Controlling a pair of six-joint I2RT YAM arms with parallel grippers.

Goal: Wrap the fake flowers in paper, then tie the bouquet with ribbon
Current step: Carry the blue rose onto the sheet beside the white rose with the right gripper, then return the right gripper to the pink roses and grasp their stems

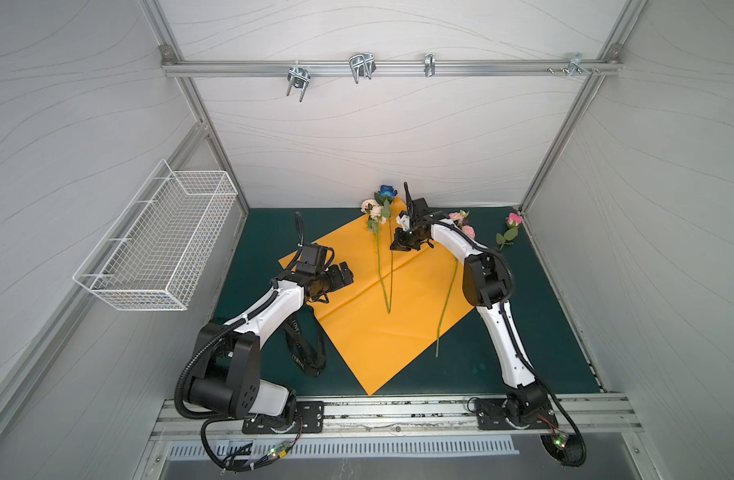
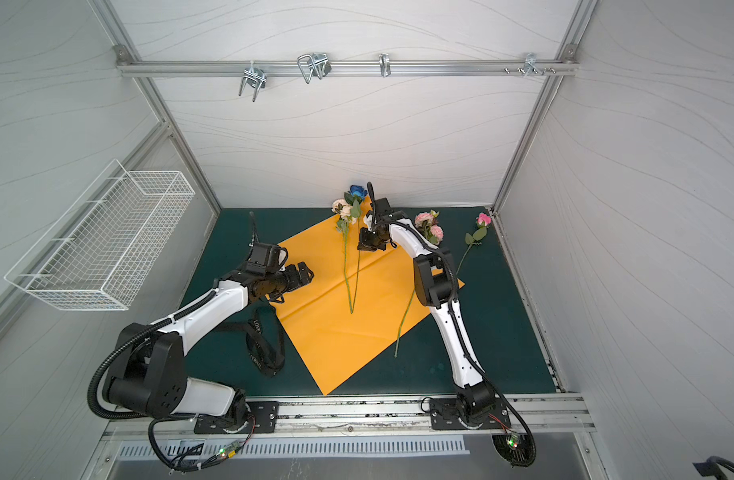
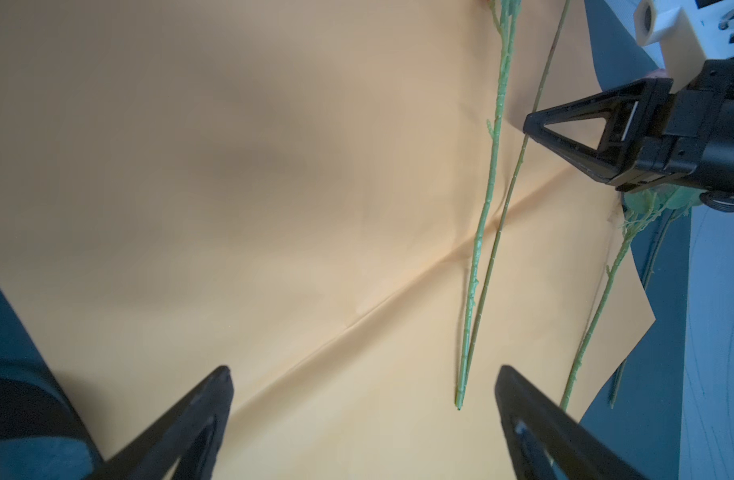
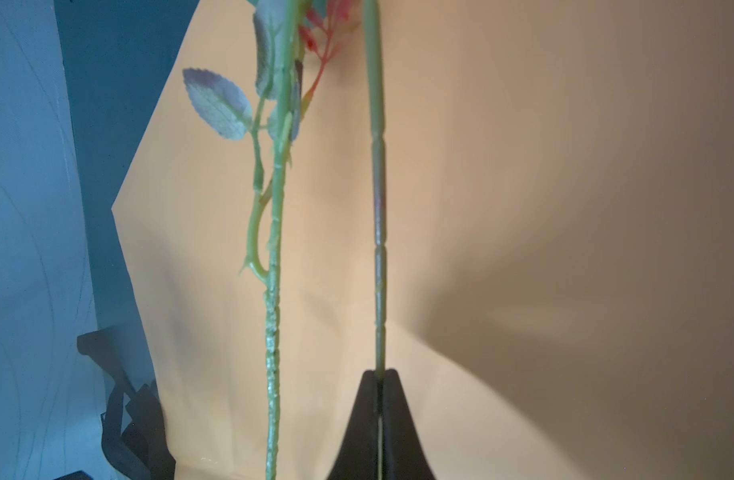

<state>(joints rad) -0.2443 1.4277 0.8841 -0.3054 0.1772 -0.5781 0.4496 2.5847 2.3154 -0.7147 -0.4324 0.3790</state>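
The bouquet of fake flowers lies loose in separate stems. In both top views a cream-bloomed stem point(image 1: 373, 210) point(image 2: 342, 208) and a blue rose point(image 1: 388, 192) point(image 2: 358, 191) rest on the orange paper point(image 1: 357, 332), their stems meeting at the lower ends. A pink cluster point(image 1: 461, 222) lies half under my right arm, with a single pink rose point(image 1: 513, 220) beyond it on the mat. My right gripper point(image 1: 400, 246) point(image 4: 380, 372) is shut on the blue rose's thin stem point(image 4: 380, 249) point(image 3: 519, 158). My left gripper point(image 1: 348, 272) point(image 3: 363, 374) hovers open over the paper's left part, holding nothing.
A black ribbon point(image 1: 303, 353) with white lettering lies looped on the green mat point(image 1: 523, 365) under my left arm. A white wire basket point(image 1: 161, 241) hangs on the left wall. Metal hooks point(image 1: 361, 66) hang from the back rail.
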